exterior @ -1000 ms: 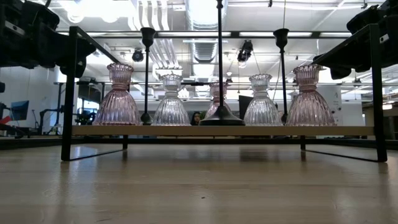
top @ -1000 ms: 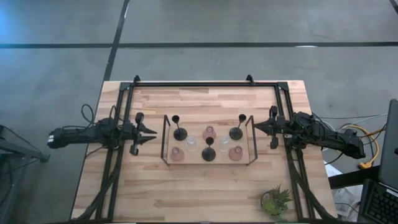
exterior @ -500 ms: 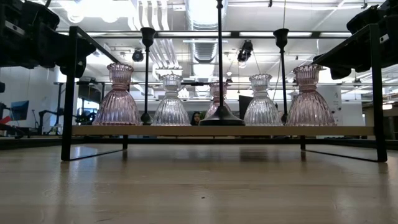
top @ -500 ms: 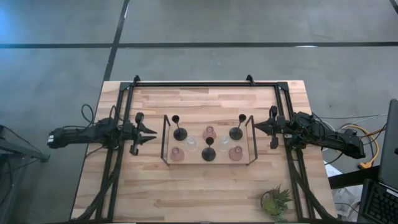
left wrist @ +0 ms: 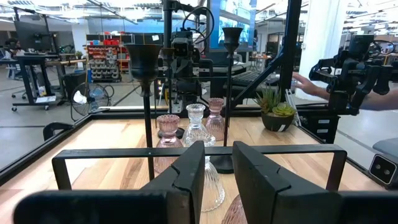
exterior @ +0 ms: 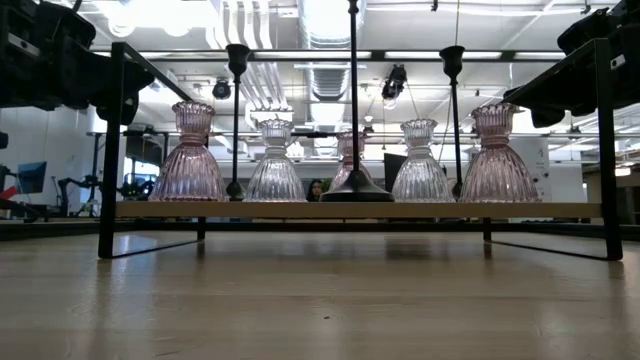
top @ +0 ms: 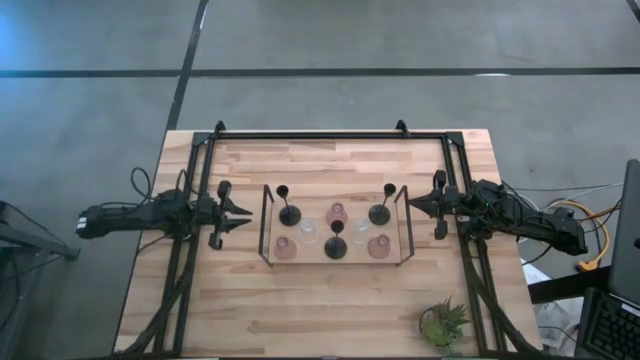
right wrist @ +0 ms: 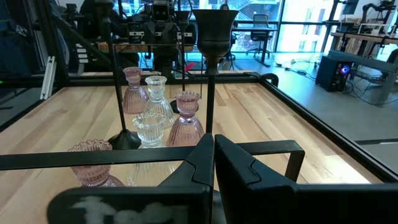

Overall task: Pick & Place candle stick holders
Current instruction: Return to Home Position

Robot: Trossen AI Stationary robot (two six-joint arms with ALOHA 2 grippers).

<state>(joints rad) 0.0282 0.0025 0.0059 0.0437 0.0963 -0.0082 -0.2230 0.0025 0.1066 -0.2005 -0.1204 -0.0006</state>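
Note:
Several candle stick holders stand by their bases on a wooden tray with a black metal frame [top: 266, 225] at the table's middle. The black ones [top: 336, 246] have round bases and thin stems, the pink glass ones [top: 286, 248] and clear glass ones [top: 308, 232] are bell-shaped. In the low view they stand in a row [exterior: 275, 165]. My left gripper [top: 248, 213] hovers just left of the tray, fingers a little apart [left wrist: 218, 168] and empty. My right gripper [top: 408, 203] hovers just right of the tray, shut [right wrist: 213, 155] and empty.
A small green potted plant [top: 443, 323] stands at the table's near right corner. Black rails [top: 310, 134] run along the far, left and right sides of the table. A person's arm [left wrist: 379, 102] shows in the room beyond the table's right side.

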